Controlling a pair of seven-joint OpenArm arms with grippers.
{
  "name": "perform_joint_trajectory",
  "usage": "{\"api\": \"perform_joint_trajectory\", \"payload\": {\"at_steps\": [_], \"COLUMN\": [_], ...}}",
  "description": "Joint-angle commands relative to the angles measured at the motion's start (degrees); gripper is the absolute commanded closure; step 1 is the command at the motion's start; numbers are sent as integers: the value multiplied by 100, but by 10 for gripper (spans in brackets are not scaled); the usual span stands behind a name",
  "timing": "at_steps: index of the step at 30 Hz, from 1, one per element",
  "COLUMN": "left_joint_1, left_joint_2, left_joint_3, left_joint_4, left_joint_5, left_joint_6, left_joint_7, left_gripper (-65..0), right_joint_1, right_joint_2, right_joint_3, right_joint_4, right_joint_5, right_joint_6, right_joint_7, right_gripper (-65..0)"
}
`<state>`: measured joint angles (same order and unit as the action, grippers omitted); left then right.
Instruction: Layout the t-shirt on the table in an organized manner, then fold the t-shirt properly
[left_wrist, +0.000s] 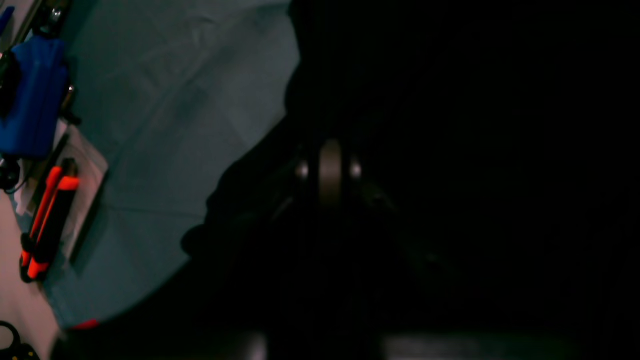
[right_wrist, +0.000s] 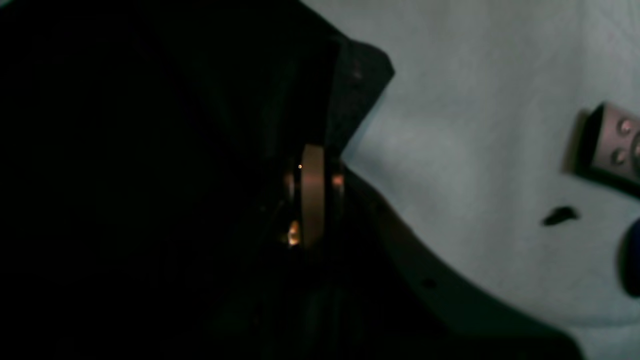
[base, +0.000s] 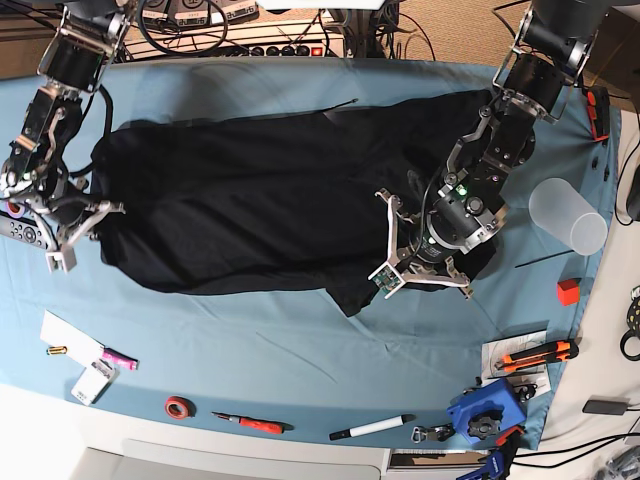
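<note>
The black t-shirt (base: 270, 200) lies spread lengthwise across the light blue table (base: 300, 350), with rumpled edges and no print showing. My left gripper (base: 418, 268) is raised over the shirt's right end, near a bunched flap. In the left wrist view the left gripper (left_wrist: 330, 170) is shut, with dark t-shirt (left_wrist: 450, 200) fabric all around it. My right gripper (base: 88, 222) is at the shirt's left edge. The right wrist view shows the right gripper (right_wrist: 312, 195) shut on the t-shirt (right_wrist: 150, 175), a corner of the fabric sticking up just beyond its fingertips.
A clear plastic cup (base: 567, 215) and a small red block (base: 568, 291) stand right of the shirt. An orange-black knife (base: 535, 355), blue tool (base: 485, 415), marker (base: 372, 428), red tape roll (base: 180, 407) and white cards (base: 70, 340) lie along the front. A grey remote (right_wrist: 612, 145) lies by the right gripper.
</note>
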<state>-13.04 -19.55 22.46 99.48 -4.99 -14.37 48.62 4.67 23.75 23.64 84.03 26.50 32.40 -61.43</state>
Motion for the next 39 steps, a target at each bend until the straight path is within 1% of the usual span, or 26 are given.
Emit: {"api": "perform_joint_trajectory", "payload": {"at_steps": [1,2,3,4,5,7,8,9,12,13,17,18,20,21,23,26,29,32,34,36,37,38,39], "left_joint_1": [-122,-122,-120,-122,-122,-122,-120,-120,-111,-107,-105,-107,-109,-107,-107,-109,-107,-107,-107,-107,-107,-109,-107], "left_joint_2": [-13,-13,-13,-11,-13,-13,-13,-13,-13,-13,-13,-13,-13,-13,-13,-13,-13,-13,-13,-15,-13,-13,-15], "left_joint_3": [-35,-35,-35,-35,-35,-35,-35,-35,-35,-35,-35,-35,-35,-35,-35,-35,-35,-35,-35,-35,-35,-35,-35], "left_joint_4": [94,94,94,94,94,94,94,94,94,94,92,92,92,92,92,92,92,92,92,92,92,92,92], "left_joint_5": [26,26,26,26,26,26,26,26,26,26,26,26,24,24,24,-63,-271,-273,-275,-273,-273,-273,-271], "left_joint_6": [44,44,44,44,44,44,44,44,44,44,44,44,44,44,44,42,42,42,42,42,42,39,42], "left_joint_7": [-109,-109,-109,-109,-111,-127,-155,-175,-195,-195,-195,-195,-199,-216,-251,-267,-256,-254,-256,-254,-256,-254,-254], "left_gripper": [0,0,0,0,0,0,0,0,0,0,0,0,0,0,0,0,0,0,0,0,0,0,0], "right_joint_1": [39,7,-13,-13,-7,-9,-7,-2,59,101,354,417,527,603,765,1019,1276,1556,1641,1641,1644,1646,1646], "right_joint_2": [103,83,70,61,55,68,72,90,177,179,149,146,149,133,131,133,94,-28,-96,-175,-205,-219,-214], "right_joint_3": [37,37,35,35,35,35,37,42,96,179,636,723,743,717,595,275,-107,-450,-597,-601,-581,-560,-553], "right_joint_4": [105,105,103,103,103,105,105,109,133,166,302,291,227,131,-203,-957,-1749,-2420,-2723,-2822,-2822,-2815,-2782], "right_joint_5": [44,20,-4,2,9,76,94,114,514,645,699,645,374,195,-24,-24,-267,-654,-710,-710,-713,-710,-708], "right_joint_6": [-2,4,90,245,330,334,332,326,164,160,146,44,-361,-474,-575,-562,-474,-490,-503,-505,-505,-507,-509], "right_joint_7": [142,131,72,-46,-175,-291,-295,-293,-306,-328,-227,-136,111,175,186,297,831,855,927,1023,1016,994,970], "right_gripper": [0,0,0,0,-57,-207,-253,-263,-263,-263,-263,-263,-263,-262,-262,-262,-262,-262,-262,-260,-233,-175,-97]}}
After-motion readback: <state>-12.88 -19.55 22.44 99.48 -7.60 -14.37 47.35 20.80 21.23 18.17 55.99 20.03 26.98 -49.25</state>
